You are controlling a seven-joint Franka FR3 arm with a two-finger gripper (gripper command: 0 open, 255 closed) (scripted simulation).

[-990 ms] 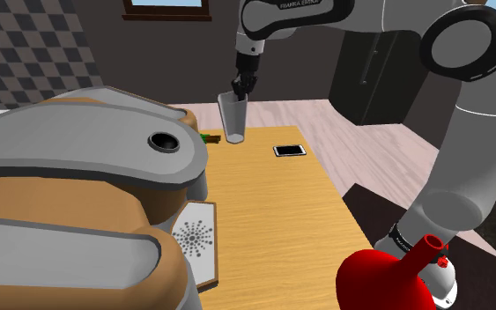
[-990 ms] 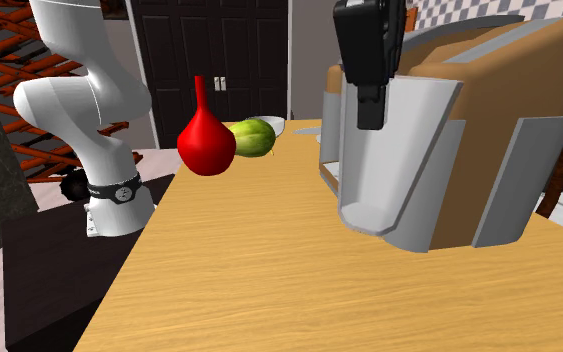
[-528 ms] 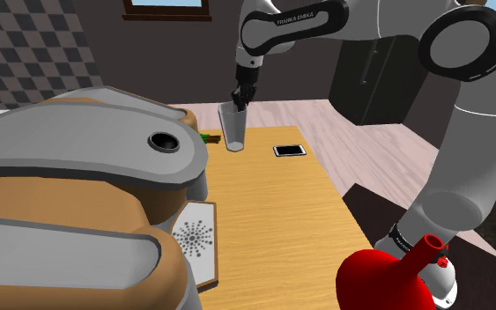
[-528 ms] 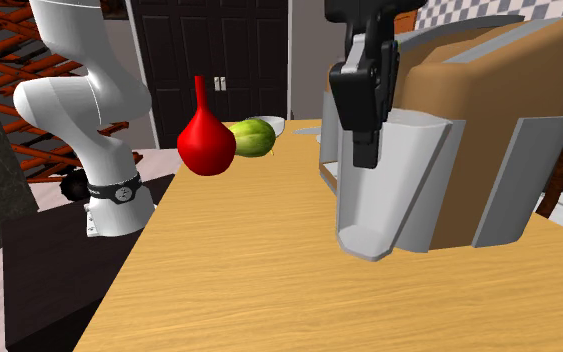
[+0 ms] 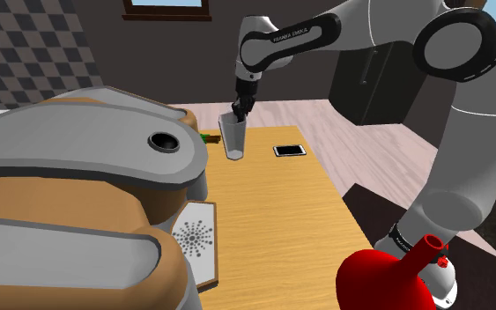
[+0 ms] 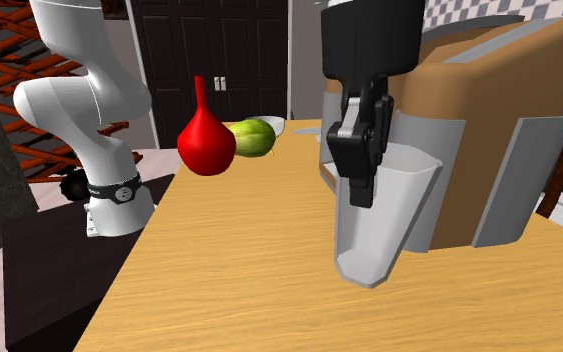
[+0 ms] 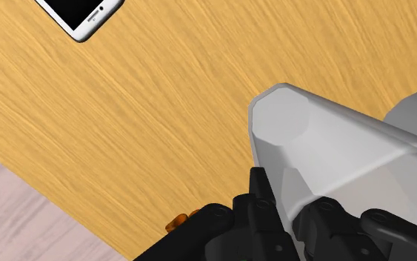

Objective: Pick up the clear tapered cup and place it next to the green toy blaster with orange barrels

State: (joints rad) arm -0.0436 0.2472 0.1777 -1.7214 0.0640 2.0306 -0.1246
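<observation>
Cup in gripper, far end of table.
Light wooden table [image 5: 272, 202], w/ big grey-and-tan rounded appliance [image 5: 78, 176] on shoulder view's left. Black two-finger gripper [image 6: 362, 165] pinches rim wall of pale translucent tapered cup [image 6: 379, 225], fingers closed to the wall's thickness, cup mouth-up. Cup base low at tabletop; touching or not, can't tell. Cup sits betw. appliance and small white-edged black phone [image 5: 290, 151], which lies flat.
</observation>
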